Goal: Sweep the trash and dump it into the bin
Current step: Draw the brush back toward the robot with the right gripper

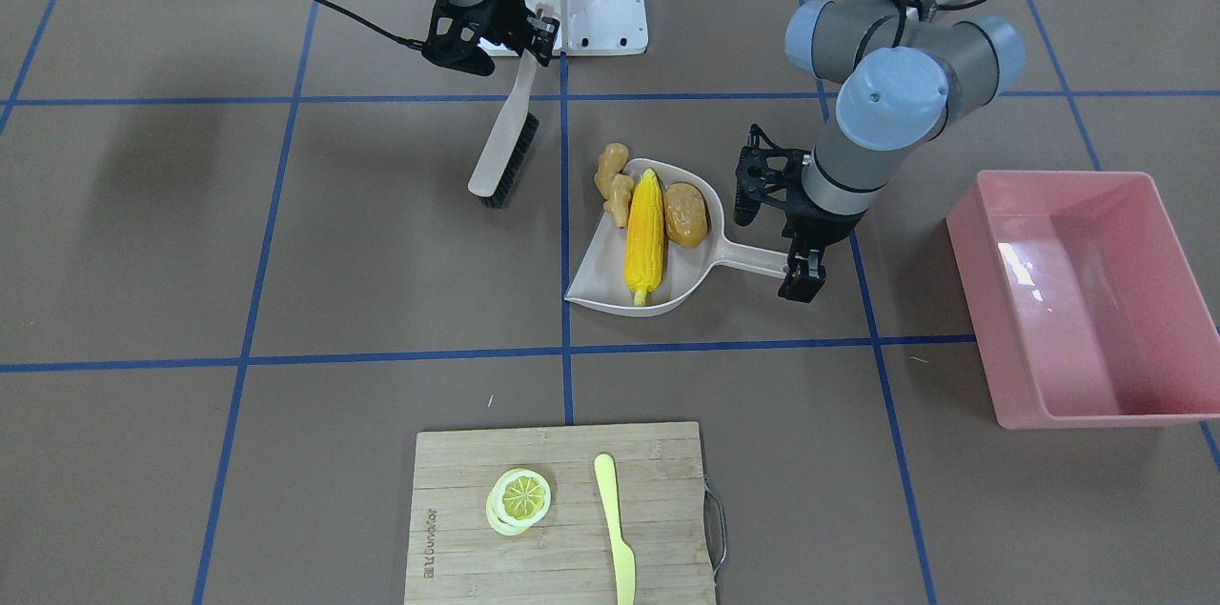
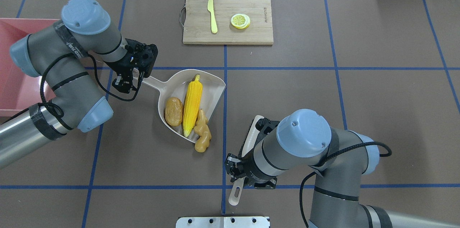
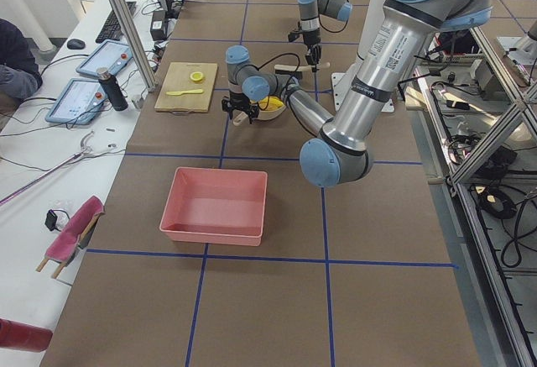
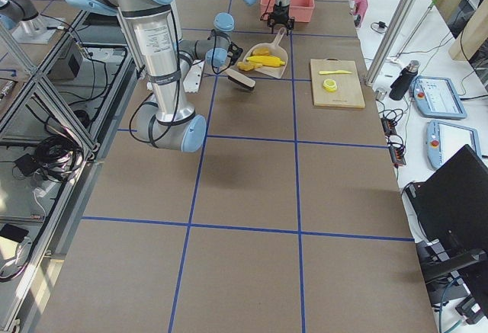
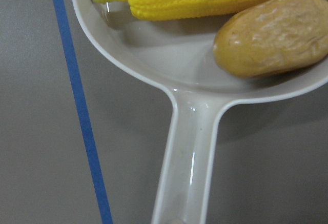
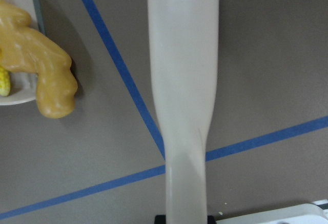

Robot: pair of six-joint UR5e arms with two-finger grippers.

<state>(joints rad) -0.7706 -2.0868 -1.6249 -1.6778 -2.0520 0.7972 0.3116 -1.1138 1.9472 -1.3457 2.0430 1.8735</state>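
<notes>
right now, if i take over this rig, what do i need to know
Left tool still open, closing on the dustpan handle; right tool shut on the brush.
Corn and potato lie in the dustpan; ginger straddles its open lip, partly on the table.
Bin stands empty on the left arm's side.
Done: most of the sweep. Left: nudge the ginger in, then carry and dump into the bin.

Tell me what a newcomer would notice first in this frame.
The beige dustpan in the middle of the table holds a yellow corn cob and a brown potato. A ginger root straddles its lip, and the left gripper is still open, closing on its handle. Next come the empty pink bin at the table's end on the robot's left, and the brush held slanted in the right gripper.
</notes>
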